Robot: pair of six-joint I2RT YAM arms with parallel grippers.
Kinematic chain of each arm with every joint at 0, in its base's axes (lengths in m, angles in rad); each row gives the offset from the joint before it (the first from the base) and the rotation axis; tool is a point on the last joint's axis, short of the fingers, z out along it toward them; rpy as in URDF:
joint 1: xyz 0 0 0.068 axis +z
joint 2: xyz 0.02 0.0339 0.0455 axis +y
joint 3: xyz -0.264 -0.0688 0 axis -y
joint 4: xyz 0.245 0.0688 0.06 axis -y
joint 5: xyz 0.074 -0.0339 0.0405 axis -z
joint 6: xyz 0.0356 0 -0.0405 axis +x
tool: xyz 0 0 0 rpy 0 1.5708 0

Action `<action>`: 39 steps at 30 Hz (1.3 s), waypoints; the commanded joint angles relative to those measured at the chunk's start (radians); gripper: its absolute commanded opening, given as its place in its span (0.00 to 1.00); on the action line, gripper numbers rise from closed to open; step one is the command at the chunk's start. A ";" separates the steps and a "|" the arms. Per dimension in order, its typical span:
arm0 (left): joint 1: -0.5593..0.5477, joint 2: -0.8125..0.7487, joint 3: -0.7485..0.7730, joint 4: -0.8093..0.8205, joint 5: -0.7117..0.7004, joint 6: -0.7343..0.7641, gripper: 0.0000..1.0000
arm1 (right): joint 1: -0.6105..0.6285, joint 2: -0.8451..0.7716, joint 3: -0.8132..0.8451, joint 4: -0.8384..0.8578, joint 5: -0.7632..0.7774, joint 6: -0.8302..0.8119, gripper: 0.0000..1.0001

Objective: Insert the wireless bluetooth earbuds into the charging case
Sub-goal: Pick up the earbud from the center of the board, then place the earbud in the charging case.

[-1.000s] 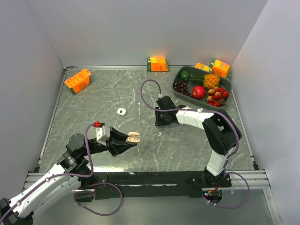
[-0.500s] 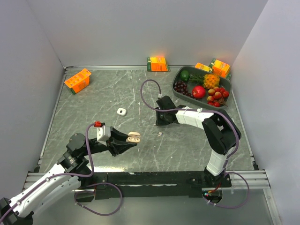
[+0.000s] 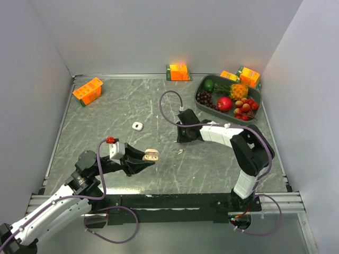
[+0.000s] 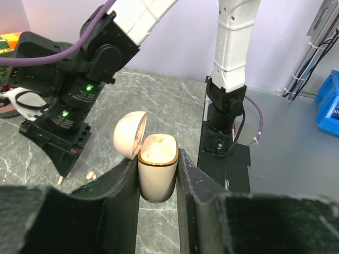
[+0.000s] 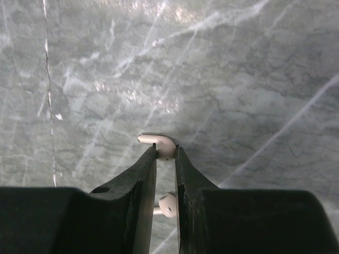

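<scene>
Far L on the gray table (image 3: 106,116) sits an orange box (image 3: 87,90), up by the back.

Near the front, the left gripper (image 3: 148,157) is clenched tight on the charging case (image 4: 157,169). The case is pale beige w/ a gold rim. It stands up btw the two black fingers. Its round lid (image 4: 128,140) is flipped open & leans to the side.

A bit further back, a small white case (image 3: 137,126) lies alone on the table, shut.

In the middle, the right gripper (image 5: 165,148) points down at the table. Its tips are squeezed in on a tiny whitish earbud (image 5: 157,140). The fat end is btw the tips & the stem sticks out to one side. Can't tell if this bud is touching the table or lifted up.

A 2nd earbud (image 3: 180,152) lies on the table just beside that gripper, nearer the front. Nothing holds it.

Far R at the back is a dark fruit tray (image 3: 199,91) full of toy fruit, w/ more orange boxes (image 3: 248,76) behind it.
</scene>
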 commanded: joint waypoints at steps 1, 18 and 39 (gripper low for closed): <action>-0.004 -0.007 0.002 0.044 -0.007 0.006 0.01 | -0.003 -0.125 -0.025 -0.004 0.013 -0.021 0.00; -0.004 -0.016 -0.035 0.191 -0.102 -0.072 0.01 | 0.231 -0.668 0.064 -0.185 0.320 -0.225 0.00; -0.004 0.239 0.008 0.317 -0.096 -0.043 0.01 | 0.736 -0.852 0.081 -0.093 0.671 -0.777 0.00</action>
